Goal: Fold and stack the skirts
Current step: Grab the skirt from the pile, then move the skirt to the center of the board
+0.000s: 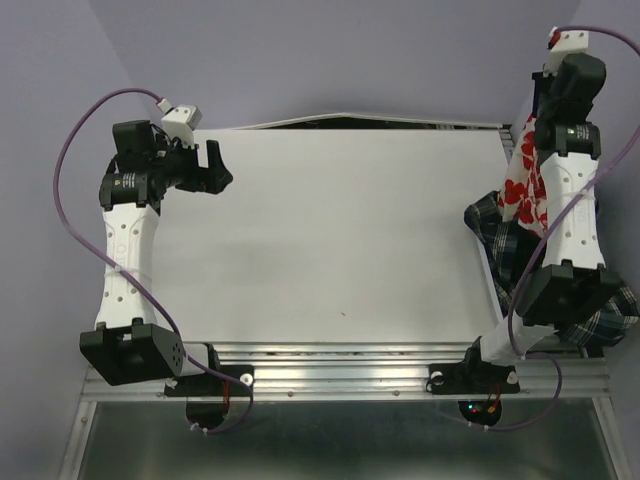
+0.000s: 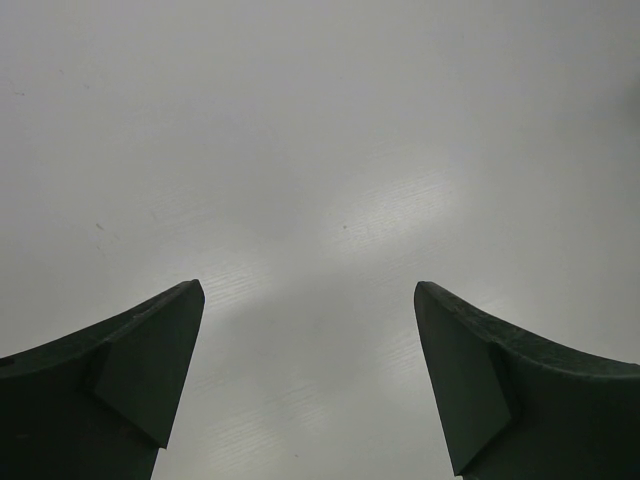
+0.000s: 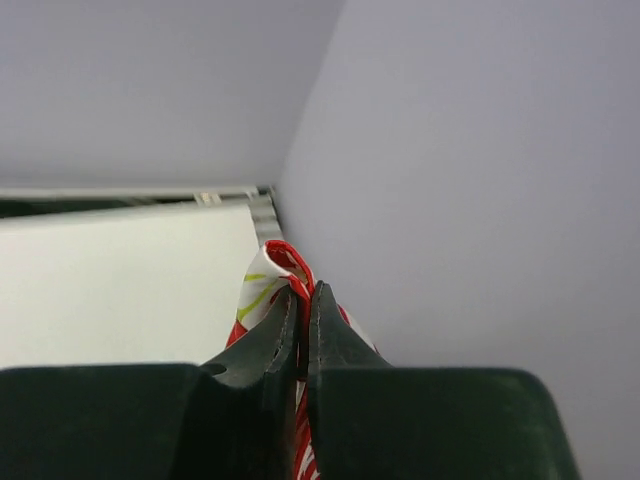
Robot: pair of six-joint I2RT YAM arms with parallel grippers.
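My right hand (image 3: 303, 295) is pressed together on a fold of the white cloth skirt with a red blotchy print (image 1: 522, 195). In my right wrist view the two dark fingers (image 3: 262, 355) meet with almost no gap. A small loop of the fabric, red-edged with a couple of yellow-green streaks, pokes out just past their tips. This hand is raised at the far right corner, close against the lilac wall (image 3: 470, 200). From above, the printed skirt hangs down from my grip alongside my forearm, just off the right edge of the white counter (image 1: 330, 230). Its lower end reaches the dark navy, green and white plaid cloth skirt (image 1: 497, 240). I cannot tell whether the two touch or only overlap in the view.

The plaid skirt is bunched at the counter's right edge. One part lies on the rim of the counter and the rest spills beyond it. Much of it is hidden under my right arm, and another patch shows near my right elbow.

My left hand (image 2: 308, 288) is spread wide and holds nothing. It hovers over the far left part of the counter, well apart from both skirts. Between its dark fingers my left wrist view shows only bare, pale counter surface with a soft glare on it.
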